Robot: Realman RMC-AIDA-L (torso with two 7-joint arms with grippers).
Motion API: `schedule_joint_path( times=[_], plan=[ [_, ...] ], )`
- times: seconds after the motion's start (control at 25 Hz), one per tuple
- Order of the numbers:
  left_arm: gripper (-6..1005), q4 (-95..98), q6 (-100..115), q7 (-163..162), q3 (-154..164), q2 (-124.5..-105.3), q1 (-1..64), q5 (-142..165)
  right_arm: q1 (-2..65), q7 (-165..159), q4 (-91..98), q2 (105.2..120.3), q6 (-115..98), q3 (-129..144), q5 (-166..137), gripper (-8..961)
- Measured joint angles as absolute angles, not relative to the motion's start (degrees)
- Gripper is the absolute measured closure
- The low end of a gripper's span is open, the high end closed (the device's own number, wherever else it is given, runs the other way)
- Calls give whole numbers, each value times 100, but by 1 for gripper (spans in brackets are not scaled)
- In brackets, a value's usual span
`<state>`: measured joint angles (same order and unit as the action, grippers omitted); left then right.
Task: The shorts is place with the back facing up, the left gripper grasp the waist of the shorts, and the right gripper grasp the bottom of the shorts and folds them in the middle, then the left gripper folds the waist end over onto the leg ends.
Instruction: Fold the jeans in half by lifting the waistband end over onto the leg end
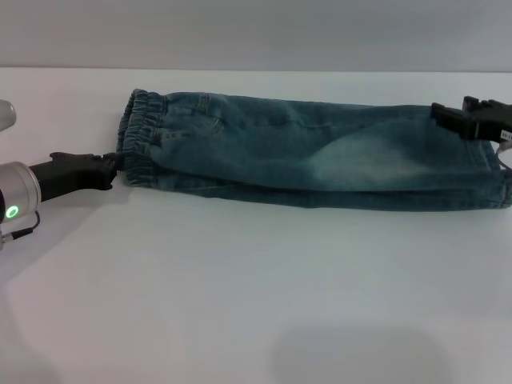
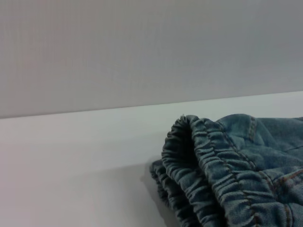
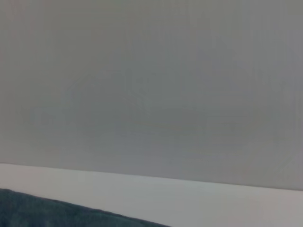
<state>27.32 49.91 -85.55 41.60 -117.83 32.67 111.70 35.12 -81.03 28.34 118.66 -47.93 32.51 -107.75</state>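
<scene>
The left gripper, a black two-fingered claw on a silvery wrist with a green light, lies low on the white table at the left end of the blue washed-denim shorts. Its tip touches the gathered elastic waist of the shorts; whether its jaws are closed on the band cannot be told. The shorts lie folded lengthwise, stretched across the table, with the waist stacked in ruffled layers in the left wrist view. At the shorts' right end, the black right gripper sits over the bottom of the shorts; its jaw state cannot be told.
</scene>
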Motion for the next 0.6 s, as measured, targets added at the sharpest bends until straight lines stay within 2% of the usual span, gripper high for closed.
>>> schedule_joint_path(
  times=[0.16,0.6],
  plan=[
    [965,2761,5051,-8551,4146,-11785,3249,11153,3487,-8103,2825,11872,-4790,3280,-10732,319],
    [964,3168,5816,-8549,4143,-11771,3098,10819,3514,-8073,2713,11874,-4789,3290,-10664,320]
  ],
)
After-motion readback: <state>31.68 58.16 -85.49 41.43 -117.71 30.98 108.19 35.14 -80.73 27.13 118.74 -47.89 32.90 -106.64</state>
